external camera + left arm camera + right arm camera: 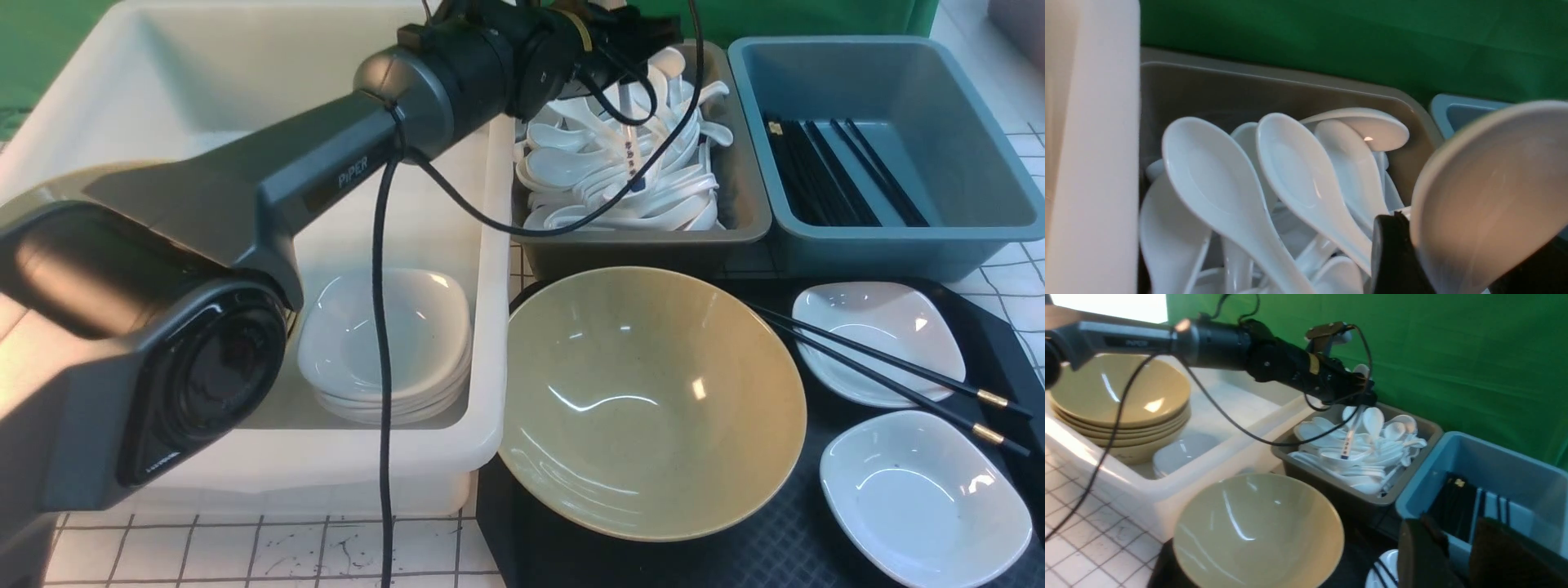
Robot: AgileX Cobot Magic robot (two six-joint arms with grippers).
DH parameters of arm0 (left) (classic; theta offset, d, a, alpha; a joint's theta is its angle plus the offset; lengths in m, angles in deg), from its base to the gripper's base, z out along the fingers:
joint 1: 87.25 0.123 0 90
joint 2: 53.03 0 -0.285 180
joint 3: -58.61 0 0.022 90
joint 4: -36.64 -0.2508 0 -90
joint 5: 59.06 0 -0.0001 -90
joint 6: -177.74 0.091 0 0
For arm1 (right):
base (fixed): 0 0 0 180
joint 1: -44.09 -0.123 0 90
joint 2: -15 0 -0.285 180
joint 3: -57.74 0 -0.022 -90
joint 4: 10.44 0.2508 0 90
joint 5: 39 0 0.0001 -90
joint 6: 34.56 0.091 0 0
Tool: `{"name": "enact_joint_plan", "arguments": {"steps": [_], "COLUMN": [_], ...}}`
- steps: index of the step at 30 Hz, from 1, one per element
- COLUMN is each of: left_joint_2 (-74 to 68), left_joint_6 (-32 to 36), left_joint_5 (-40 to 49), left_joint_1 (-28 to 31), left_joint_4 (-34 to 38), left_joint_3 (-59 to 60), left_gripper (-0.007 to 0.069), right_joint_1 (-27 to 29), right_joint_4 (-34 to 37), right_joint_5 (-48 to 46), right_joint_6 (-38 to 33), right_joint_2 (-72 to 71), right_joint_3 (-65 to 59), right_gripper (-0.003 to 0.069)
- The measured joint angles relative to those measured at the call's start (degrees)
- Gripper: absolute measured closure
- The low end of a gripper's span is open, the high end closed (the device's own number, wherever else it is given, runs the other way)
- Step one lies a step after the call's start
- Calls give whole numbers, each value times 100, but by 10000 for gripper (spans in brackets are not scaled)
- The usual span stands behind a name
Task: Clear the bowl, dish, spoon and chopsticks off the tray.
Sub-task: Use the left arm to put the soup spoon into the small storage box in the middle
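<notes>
My left gripper (633, 49) is shut on the spoon (627, 151), holding it by its scoop end. Its handle with blue characters hangs down over the grey tub (637, 249). In the left wrist view the spoon's scoop (1486, 192) sits against a black finger (1392, 253). The olive-yellow bowl (653, 400) stands upright on the black tray (735, 559). Two white dishes (878, 339) (922, 498) sit on the tray's right side, with the black chopsticks (890, 371) lying across the farther one. My right gripper (1457, 543) hovers part open and empty, high up and out of the front view.
The grey tub is piled with plain white spoons (1298, 179). The blue tub (890, 245) holds several black chopsticks. A large white tub (490, 327) on the left holds stacked white dishes (384, 343) and stacked olive bowls (1118, 400). A black cable (382, 367) hangs from my left arm.
</notes>
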Motion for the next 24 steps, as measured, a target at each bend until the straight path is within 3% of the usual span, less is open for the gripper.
{"name": "enact_joint_plan", "arguments": {"steps": [19,24], "left_joint_2": [0,0], "left_joint_6": [0,0], "left_joint_5": [-135,-88], "left_joint_1": [0,-16], "left_joint_4": [-88,-88], "left_joint_3": [0,0], "left_gripper": [366,291], "right_joint_1": [0,0], "right_joint_4": [895,945], "right_joint_5": [-27,-57], "right_joint_6": [-200,-278], "right_joint_2": [0,0], "right_joint_3": [0,0], "right_gripper": [462,462]}}
